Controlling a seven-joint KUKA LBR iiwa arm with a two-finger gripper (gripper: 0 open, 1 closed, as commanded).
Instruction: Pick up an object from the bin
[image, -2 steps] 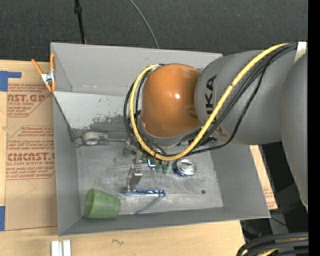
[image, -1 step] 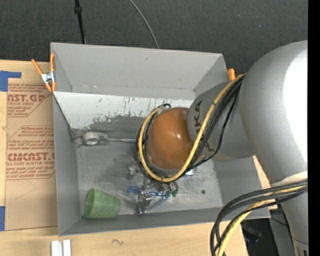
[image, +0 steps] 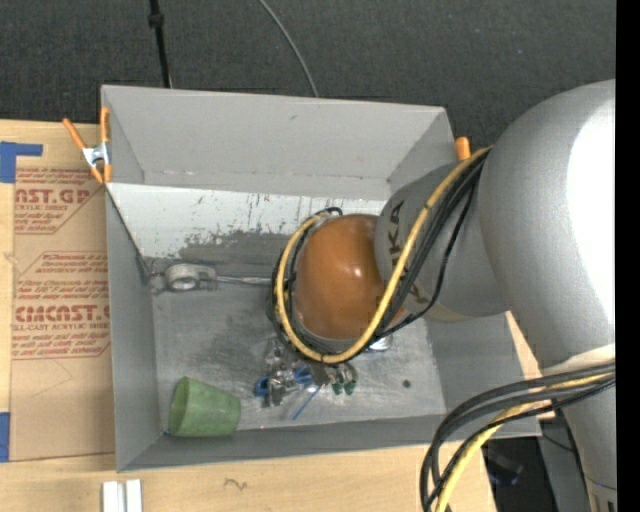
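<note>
Whether clenched or released, cannot tell: buried under orange wrist cover (image: 335, 275), set low over bin floor (image: 200, 335) near the front, presumably to get at flat-lying bits. Just beneath cover's lower rim, small tangle of blue and grey bits (image: 290, 383), nearest candidate, not visibly grasped. Further left, green cup-like piece (image: 203, 408) tipped on its side in front-left corner, well apart. Against back slope, grey ring-ended metal piece (image: 187, 277). On arm link (image: 440, 270), black letters "KA" readable, nothing more legible.

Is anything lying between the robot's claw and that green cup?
Nothing visible. The gripper hangs over small blue bits; only bare bin floor separates it from the green cup. The silver metal piece lies farther back.
</note>
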